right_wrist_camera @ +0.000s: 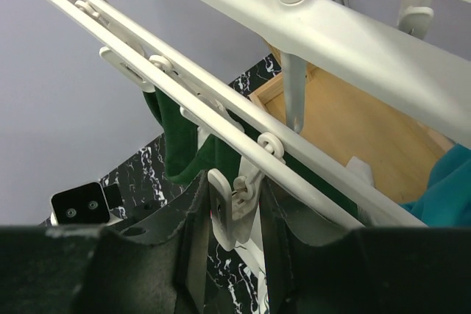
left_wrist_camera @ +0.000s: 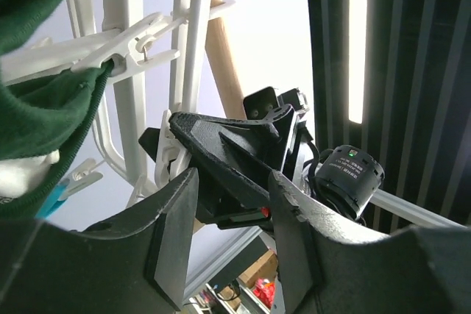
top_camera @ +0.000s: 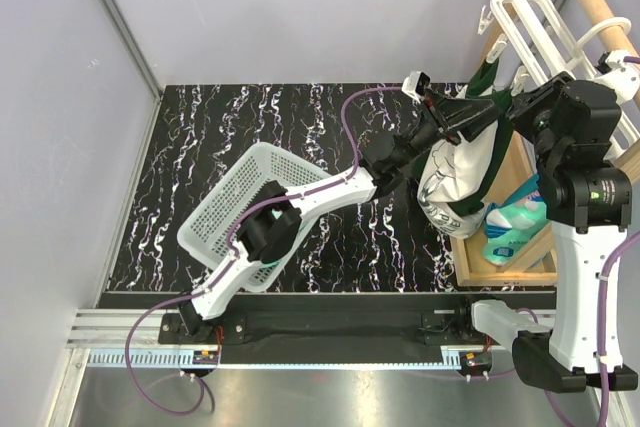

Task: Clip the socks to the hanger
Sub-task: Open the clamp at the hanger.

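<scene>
socks [top_camera: 512, 230] in wooden tray [top_camera: 505, 272] | left jaws apart, empty | right jaws pinching clip [right_wrist_camera: 234, 207]

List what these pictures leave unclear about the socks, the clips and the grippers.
- Top external: the right arm hides part of the mint socks; their number is unclear.
- Right wrist: the fingers cover the sides of the clip; whether its jaws are open is unclear.
- Left wrist: the left edge cuts off the dark green cloth.

The overhead camera looked steeply down from above the near edge across the table [top_camera: 200, 147], while the left wrist camera peered upward and the right one sideways and down, close, at the same hanger [right_wrist_camera: 346, 42] bars.
</scene>
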